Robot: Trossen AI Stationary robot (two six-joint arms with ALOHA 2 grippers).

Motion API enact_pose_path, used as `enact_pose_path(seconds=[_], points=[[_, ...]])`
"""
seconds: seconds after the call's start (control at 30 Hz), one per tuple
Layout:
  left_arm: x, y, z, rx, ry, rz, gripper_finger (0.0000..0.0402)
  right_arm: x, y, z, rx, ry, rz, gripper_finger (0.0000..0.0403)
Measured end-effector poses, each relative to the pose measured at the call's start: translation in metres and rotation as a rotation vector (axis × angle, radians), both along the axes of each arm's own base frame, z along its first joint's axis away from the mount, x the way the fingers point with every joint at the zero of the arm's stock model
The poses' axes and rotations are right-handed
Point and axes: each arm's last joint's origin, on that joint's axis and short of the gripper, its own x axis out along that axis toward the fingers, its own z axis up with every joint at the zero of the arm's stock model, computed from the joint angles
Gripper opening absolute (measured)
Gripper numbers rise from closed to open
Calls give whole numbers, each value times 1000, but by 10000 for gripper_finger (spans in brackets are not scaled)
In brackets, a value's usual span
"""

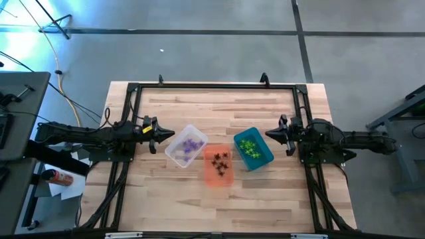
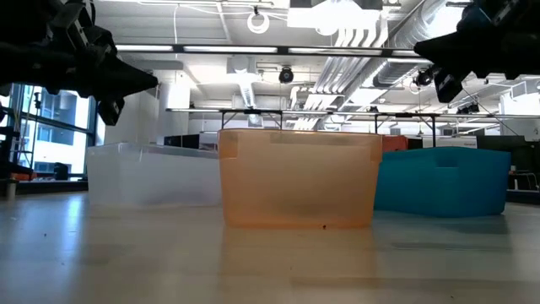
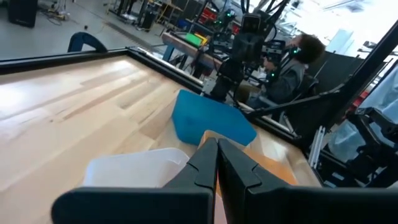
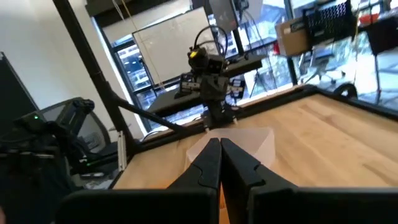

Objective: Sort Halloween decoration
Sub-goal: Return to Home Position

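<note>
Low across the desk (image 2: 253, 262), the bin walls hide the toys from us. From above, we see both arms stretched level at opposite sides, left pincer (image 1: 170, 136) and right pincer (image 1: 268, 135) pressed closed, empty. We find purple spiders (image 1: 193, 145) in the clear bin (image 1: 171, 153), black spiders (image 1: 220, 161) in the orange bin (image 1: 219, 179), green spiders (image 1: 249, 147) in the teal bin (image 1: 265, 158).

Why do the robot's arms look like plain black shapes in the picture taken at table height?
Low view: bright ceiling lights behind backlight the left arm and right arm. High view: glare on the floor, top left; the table is evenly lit.
</note>
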Motion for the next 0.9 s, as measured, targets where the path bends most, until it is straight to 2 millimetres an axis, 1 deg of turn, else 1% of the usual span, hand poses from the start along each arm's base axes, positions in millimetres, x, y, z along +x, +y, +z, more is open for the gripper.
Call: enact_pose_path(seconds=[0.13, 0.4, 0.5, 0.57, 0.63, 0.73, 0.83, 0.9], points=[[0, 0, -1, 0, 8, 0, 1, -5, -3, -5, -55, -16, -15, 0], [0, 0, -1, 0, 11, 0, 1, -12, -5, -12, -144, 39, -13, 0], [0, 0, -1, 0, 11, 0, 1, -14, -4, -14, -135, 31, 9, 0], [0, 0, -1, 0, 11, 0, 1, -12, -4, -22, -103, 0, 20, 0], [0, 0, -1, 0, 11, 0, 1, -12, -3, -23, -88, 11, 24, 0], [0, 0, -1, 0, 13, 0, 1, -13, -3, -24, -138, 13, 12, 0], [0, 0, -1, 0, 13, 0, 1, -13, -5, -25, -156, 25, -59, 0], [0, 0, -1, 0, 13, 0, 1, -12, -7, -29, -83, 74, -102, 0]])
